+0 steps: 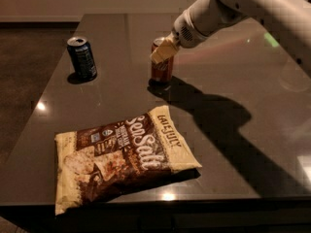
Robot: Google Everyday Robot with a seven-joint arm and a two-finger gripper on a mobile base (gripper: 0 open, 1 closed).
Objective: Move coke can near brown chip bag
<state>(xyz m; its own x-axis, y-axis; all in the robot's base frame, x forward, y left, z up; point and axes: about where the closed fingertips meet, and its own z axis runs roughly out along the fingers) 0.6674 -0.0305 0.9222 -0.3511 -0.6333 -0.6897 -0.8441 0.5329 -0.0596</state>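
The coke can (161, 71), red with a silver top, stands upright on the dark table (252, 130) in the middle, a little behind the brown chip bag. The brown chip bag (121, 155) lies flat near the front edge, dark brown with cream edges and white "Sea Salt" lettering. My gripper (163, 51) comes in from the upper right on a white arm (228, 6) and sits at the can's upper part, overlapping its top right. A gap of bare table separates the can from the bag.
A dark blue can (81, 58) stands upright at the back left of the table. The table's left edge runs diagonally next to a dark floor (24, 81). The arm's shadow falls across the table to the right of the coke can.
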